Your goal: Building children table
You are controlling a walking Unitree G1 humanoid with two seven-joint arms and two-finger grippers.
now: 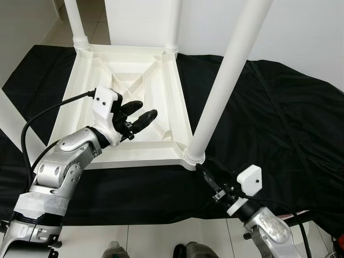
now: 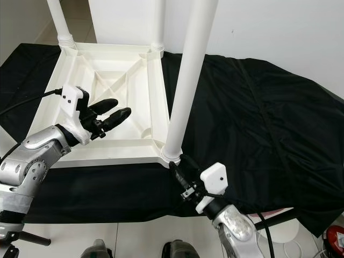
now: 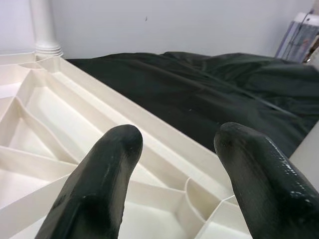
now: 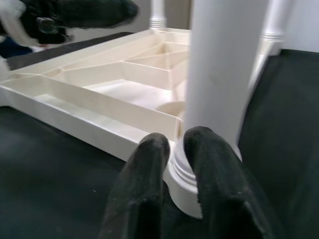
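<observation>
Left end effector (image 1: 137,115): hovers over the near half of the upturned table top (image 1: 91,134), at about 9 o'clock from scene centre; its fingers stand wide apart and hold nothing.
Table top: white plastic, lying underside up on a black cloth (image 1: 269,113), ribs and corner sockets showing.
Near-right leg (image 1: 226,80): stands upright in the corner socket at about 5 o'clock of the table top.
Right end effector (image 1: 205,174): at the foot of that leg, fingers narrowed to a slim gap and touching or just beside the leg's collar; whether they grip it cannot be told.
Risk: judged from the frames, the leg may not be fully seated; a sideways push from the right end effector could tilt it or pop it out of the socket, and the table top could slide on the cloth.
Count: one table top, four legs fitted (near right, far right (image 1: 171,24), far left (image 1: 75,24), near left); two end effectors.
</observation>
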